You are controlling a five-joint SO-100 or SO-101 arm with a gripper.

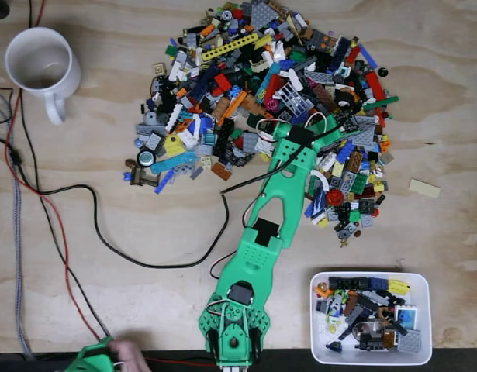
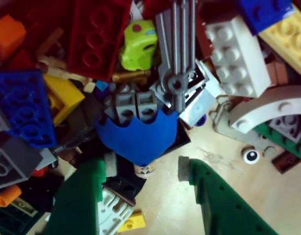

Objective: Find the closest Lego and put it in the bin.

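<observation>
No readable brand or text anywhere; the only marks are an eye print on a small round tile (image 2: pixel 251 155) right of the jaws, a red dot on a lime green piece (image 2: pixel 138 45) well above them and dark printed marks on a small tan round piece just under the blue piece in the wrist view. Gripper (image 2: pixel 145 169) jaws stand open, two green fingers (image 2: pixel 81 196) entering from the bottom edge with bare wood between their tips, nothing clamped. Just above the gap, nearly touching the left tip, sits a blue rounded Lego piece (image 2: pixel 138 137) (dome-like, smooth face, curved lower edge), with two grey studded clips (image 2: pixel 135 105) stuck against its top edge. A grey ribbed spoke part (image 2: pixel 177 58) rises above it, slightly right of the gap. White 2-wide brick (image 2: pixel 236 56) up and right of the jaws, white arch (image 2: pixel 267 112) right of them, red plate (image 2: pixel 99 36) up and left, blue plate (image 2: pixel 20 107) far left, a small yellow piece (image 2: pixel 132 221) low between the fingers. In the fixed view the green arm (image 1: pixel 261 240) reaches from the bottom edge up into the lower middle of the Lego pile (image 1: pixel 269 108), gripper (image 1: pixel 296 138) tip buried at the pile's edge (jaws not readable there). White bin (image 1: pixel 420 283) with some pieces already in it sits well behind the jaws, at bottom right beside the arm base. White mug (image 1: pixel 40 66) top left, far from the jaws; lone tan plate (image 1: pixel 424 188) right of the pile; black and red cables (image 1: pixel 106 232) left of the arm; a hand (image 1: pixel 129 358) at the bottom edge on a second green part.
</observation>
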